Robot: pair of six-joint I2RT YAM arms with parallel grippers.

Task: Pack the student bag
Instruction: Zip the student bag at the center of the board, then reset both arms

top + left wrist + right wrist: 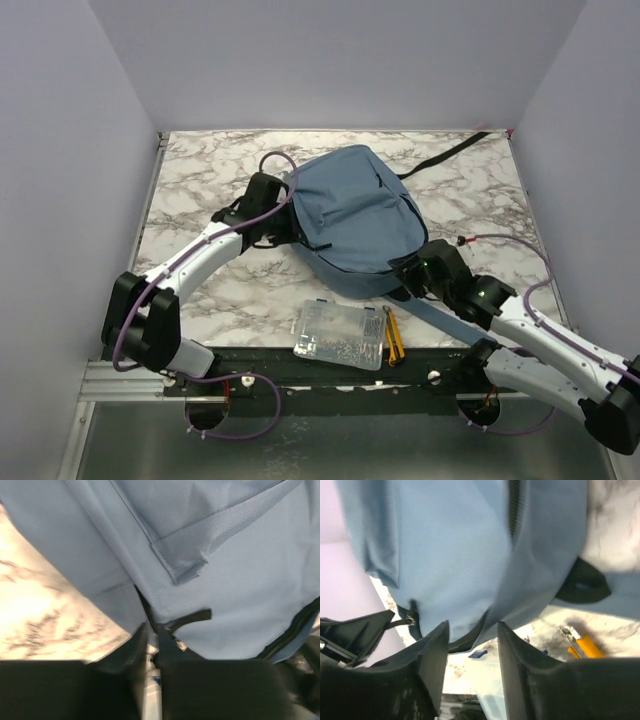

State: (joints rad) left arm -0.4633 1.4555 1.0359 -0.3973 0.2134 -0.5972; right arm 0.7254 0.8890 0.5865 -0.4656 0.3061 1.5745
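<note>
One student bag (355, 215) lies diagonally, far-left to near-right.

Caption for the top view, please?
The bag on the table, left pincer and right pincer at its edges; clear box and yellow tool lie outside it.

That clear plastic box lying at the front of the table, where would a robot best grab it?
Probably from straight above, jaws closing across its short width, on the near and far long edges. The clear box lies flat, just in front of the student bag. The yellow tool sits close by its right end, so an end-to-end grip looks crowded.
</note>
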